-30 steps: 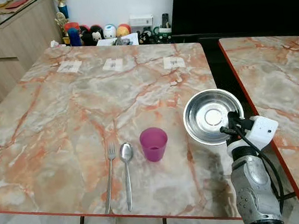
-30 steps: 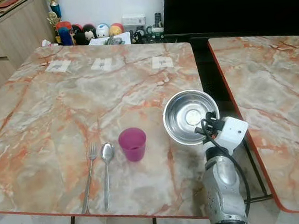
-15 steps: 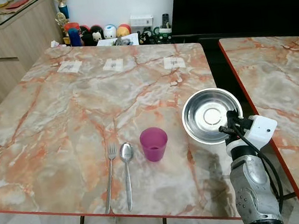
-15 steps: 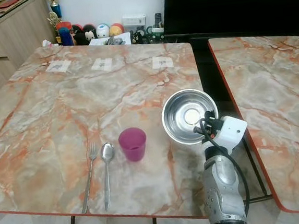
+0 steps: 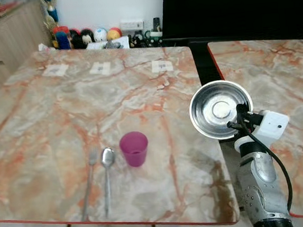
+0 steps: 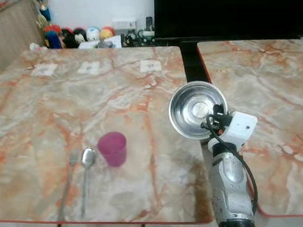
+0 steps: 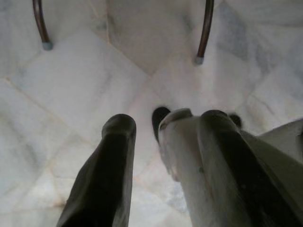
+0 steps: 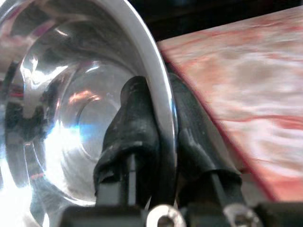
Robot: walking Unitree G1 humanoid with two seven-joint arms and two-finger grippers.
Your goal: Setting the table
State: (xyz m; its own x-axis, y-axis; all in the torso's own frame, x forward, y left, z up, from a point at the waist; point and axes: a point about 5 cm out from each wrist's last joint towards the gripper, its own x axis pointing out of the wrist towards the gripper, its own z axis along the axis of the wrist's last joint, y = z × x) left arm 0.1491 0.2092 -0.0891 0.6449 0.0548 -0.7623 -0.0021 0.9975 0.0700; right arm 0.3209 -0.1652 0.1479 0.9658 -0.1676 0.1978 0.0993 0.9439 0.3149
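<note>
- Our right tool (image 5: 236, 121) is clamped on the near rim of the bowl (image 5: 220, 109), one finger inside and one outside, as the right wrist view shows (image 8: 142, 142).
- Bowl is held in the air, tipped toward us, over the right edge of the bench (image 5: 46, 128), partly over the gap to the second bench (image 5: 286, 75).
- Our left tool (image 7: 161, 137) hangs idle over the floor, fingers apart, holding nothing.
- Step, as we judge it: carry the bowl across and set it down on the second bench.
- To do it well: bring it rightward until fully over the second bench, level it, lower until the base sits flat, only then let go. A rim pinch can slip or swing, so go slow.
- Aim for a bare patch on the second bench; keep off the cup, it looks light and would tip.
- Spoon (image 5: 107, 170) and fork (image 5: 89, 182) lie side by side left of the cup, out of the path.
- Three paper tags (image 5: 161, 66) at the far side, toys (image 5: 81, 35) beyond, well apart.
- Risk: releasing near the edge drops the bowl into the gap.
</note>
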